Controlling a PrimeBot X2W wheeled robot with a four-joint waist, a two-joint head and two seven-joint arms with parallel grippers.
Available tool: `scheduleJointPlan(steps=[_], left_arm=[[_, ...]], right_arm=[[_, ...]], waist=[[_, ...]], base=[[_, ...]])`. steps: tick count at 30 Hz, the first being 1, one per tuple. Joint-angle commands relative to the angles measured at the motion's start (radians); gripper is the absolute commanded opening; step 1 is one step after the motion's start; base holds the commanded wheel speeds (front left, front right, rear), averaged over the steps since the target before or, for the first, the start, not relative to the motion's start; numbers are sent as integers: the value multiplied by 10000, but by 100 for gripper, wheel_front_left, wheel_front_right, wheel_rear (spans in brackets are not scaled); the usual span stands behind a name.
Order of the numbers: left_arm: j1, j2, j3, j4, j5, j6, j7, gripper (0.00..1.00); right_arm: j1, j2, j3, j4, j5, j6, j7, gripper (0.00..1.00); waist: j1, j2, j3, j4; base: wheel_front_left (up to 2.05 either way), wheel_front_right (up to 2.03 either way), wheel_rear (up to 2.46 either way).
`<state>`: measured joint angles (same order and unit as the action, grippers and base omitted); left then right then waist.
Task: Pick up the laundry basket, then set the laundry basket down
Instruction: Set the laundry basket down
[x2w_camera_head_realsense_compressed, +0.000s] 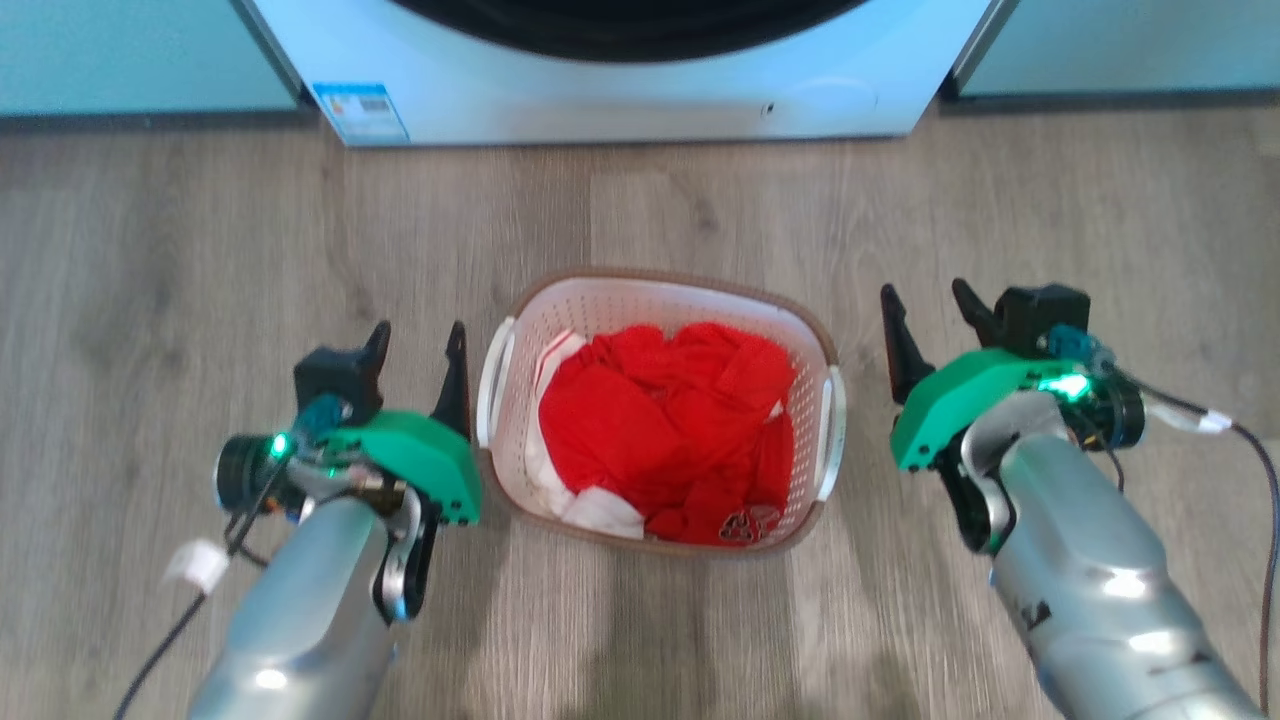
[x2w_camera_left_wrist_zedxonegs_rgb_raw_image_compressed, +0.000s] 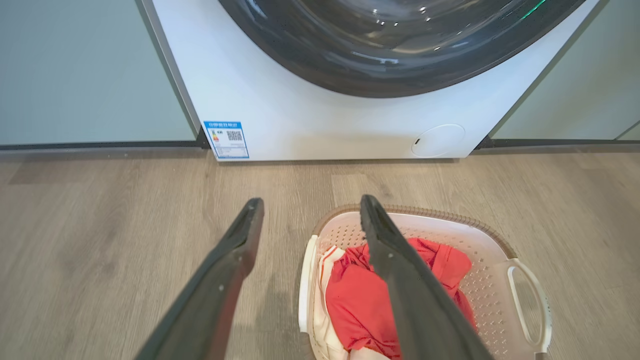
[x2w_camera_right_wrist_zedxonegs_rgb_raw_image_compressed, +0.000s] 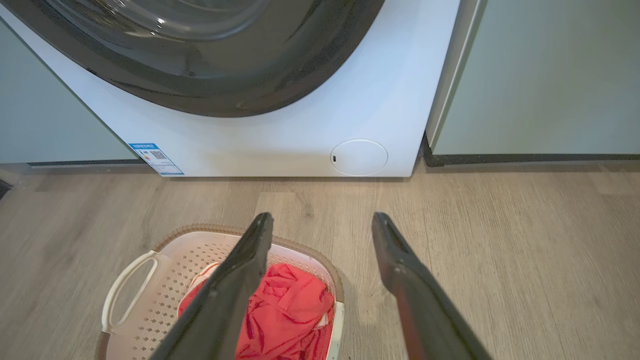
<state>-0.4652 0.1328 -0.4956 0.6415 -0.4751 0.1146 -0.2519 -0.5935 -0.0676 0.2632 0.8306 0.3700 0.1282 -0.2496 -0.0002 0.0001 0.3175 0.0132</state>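
Head camera gives you what the wrists cannot: the small white perforated plastic laundry basket with a brown woven-look rim, holding crumpled red clothes, sitting on the grey wood-grain floor before the white front-loading washing machine, a claw on either side. The left claw is just beside its left handle, the right claw clear of the other; each is released, fingers spread, empty. The basket's long axis runs side to side, slightly skewed, a handle toward each claw. Your wrist cameras add the dark round door glass and a round white cover. Each crops the basket's near edge; whether the left claw touches the handle you cannot tell.
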Motion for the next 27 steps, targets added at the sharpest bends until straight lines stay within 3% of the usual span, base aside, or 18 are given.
scheduleJointPlan(steps=[1,14,27], left_arm=[[95,240,570,-514,275,-11,-98,100],[2722,-177,2743,-3214,2045,-373,-99,100],[4709,-540,3635,-4554,2702,-648,-99,100]], right_arm=[[185,174,133,-530,-94,25,-121,100],[2320,174,-116,-3144,-347,25,-121,100],[4438,174,-726,-4917,-603,25,-122,100]], waist=[[2,-1,-484,-114],[2,-1,-1793,-336],[2,-1,-2744,-360]], base=[[0,0,0],[0,0,0],[0,0,0]])
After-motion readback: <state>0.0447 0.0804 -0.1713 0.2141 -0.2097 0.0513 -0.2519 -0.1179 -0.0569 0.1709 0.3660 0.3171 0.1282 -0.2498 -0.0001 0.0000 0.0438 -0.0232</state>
